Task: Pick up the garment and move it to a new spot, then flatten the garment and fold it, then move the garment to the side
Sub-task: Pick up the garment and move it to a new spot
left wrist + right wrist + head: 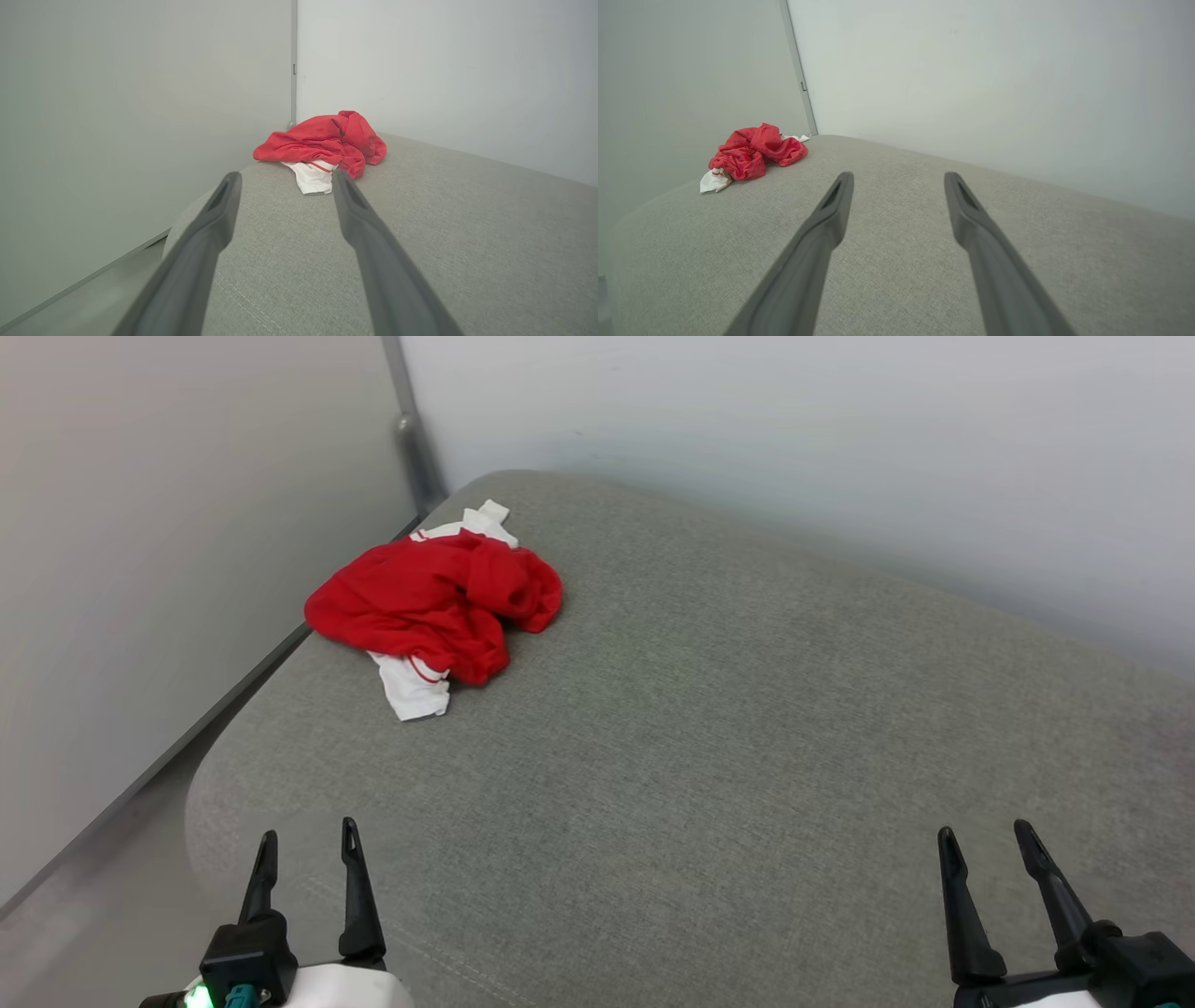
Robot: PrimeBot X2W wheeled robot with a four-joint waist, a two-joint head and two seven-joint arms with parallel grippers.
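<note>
At the far left corner of the grey woven-fabric cushion (747, 756), close to where the pale wall panel (140, 569) meets a thin grey metal post (411, 439), lies the garment (429, 602). It is a red jersey T-shirt with white short sleeves, bunched into a loose heap. One white sleeve (411, 691) with a red stripe pokes out on the near side. No lettering shows, so which face is up cannot be told from here.

The left claw (309, 831) sits over the near edge of the cushion with its two dark fingers apart and nothing between them. The right claw (984, 829) is off to the right, likewise spread and empty. Both are well apart from the garment.

The step in hand looks to be the first pickup. The left claw seems the natural one to send, since in its wrist view the heap lies almost straight ahead of its fingers. A good grasp would probably take a raised red fold near the top of the heap rather than the loose sleeve, so the cloth lifts whole instead of trailing. Come down from above, keep the fingers wide until they straddle the fold, and mind the wall panel just beside the heap. The broad middle of the cushion looks a fair new spot for spreading it.
</note>
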